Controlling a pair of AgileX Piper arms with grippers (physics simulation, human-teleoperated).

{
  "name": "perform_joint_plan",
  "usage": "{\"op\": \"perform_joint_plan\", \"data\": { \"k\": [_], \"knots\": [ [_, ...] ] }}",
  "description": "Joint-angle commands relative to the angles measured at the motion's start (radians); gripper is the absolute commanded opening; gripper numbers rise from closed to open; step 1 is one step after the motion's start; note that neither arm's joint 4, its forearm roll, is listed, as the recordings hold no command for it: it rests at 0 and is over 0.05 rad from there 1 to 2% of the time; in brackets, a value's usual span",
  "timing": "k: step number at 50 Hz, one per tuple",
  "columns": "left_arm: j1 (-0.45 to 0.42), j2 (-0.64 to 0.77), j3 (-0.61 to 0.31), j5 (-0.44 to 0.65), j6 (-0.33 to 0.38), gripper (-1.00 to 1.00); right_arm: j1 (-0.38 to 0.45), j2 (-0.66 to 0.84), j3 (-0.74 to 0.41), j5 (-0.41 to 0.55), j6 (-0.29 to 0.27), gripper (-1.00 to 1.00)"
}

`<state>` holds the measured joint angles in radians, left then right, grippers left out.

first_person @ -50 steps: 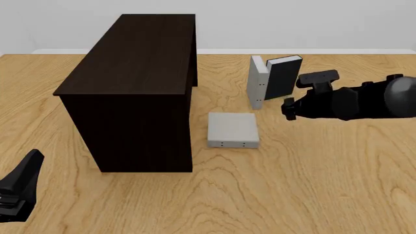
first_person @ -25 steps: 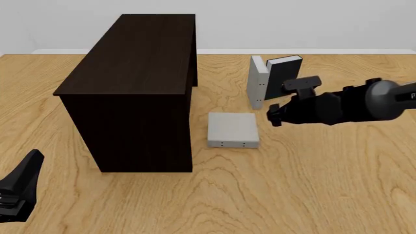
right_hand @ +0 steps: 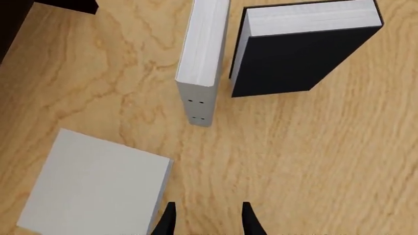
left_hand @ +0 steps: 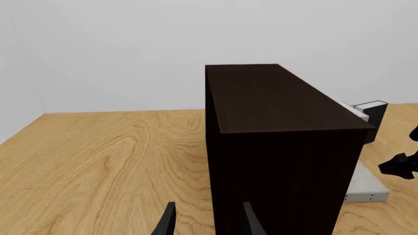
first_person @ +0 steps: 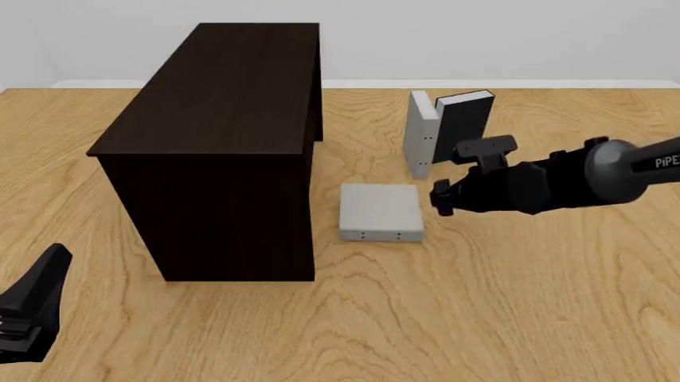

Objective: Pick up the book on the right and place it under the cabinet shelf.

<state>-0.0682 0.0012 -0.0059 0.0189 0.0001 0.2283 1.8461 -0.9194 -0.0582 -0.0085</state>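
Observation:
The light-grey book (first_person: 380, 212) lies flat on the table just right of the dark brown cabinet (first_person: 212, 103). Its dotted edge faces the front. My right gripper (first_person: 439, 199) is open and empty, hovering just beyond the book's right edge, apart from it. In the right wrist view the book (right_hand: 91, 188) lies to one side of the open right gripper (right_hand: 207, 223). My left gripper (first_person: 43, 278) is at the front left corner, far from the book. In its own view the left gripper (left_hand: 207, 224) is open and faces the cabinet (left_hand: 281, 127), with a strip of the book (left_hand: 365, 188) beside it.
A narrow upright grey slab (first_person: 421, 134) and a black-covered book with white pages (first_person: 463, 123) stand behind the right gripper. Both show in the right wrist view, the slab (right_hand: 203, 54) and the black book (right_hand: 300, 49). A white wall bounds the table's far edge.
My right arm has moved left and a little toward the front, bringing its gripper close to the grey book's right edge. The left arm and the books have not moved.

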Motion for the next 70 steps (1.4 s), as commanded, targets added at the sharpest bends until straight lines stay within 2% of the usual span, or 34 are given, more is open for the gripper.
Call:
{"op": "perform_joint_plan", "data": {
  "k": [1,36,70],
  "knots": [
    [0.001,0.0,-0.003,0.003,0.0,1.0,0.028,0.022,0.02,-0.051,0.104,1.0],
    [0.0,0.0,0.0,0.001,0.0,1.0,0.064,0.077,0.006,-0.069,0.126,1.0],
    [0.0,0.0,0.0,0.002,0.0,1.0,0.139,0.103,-0.036,-0.056,0.139,1.0]
  ]
}}
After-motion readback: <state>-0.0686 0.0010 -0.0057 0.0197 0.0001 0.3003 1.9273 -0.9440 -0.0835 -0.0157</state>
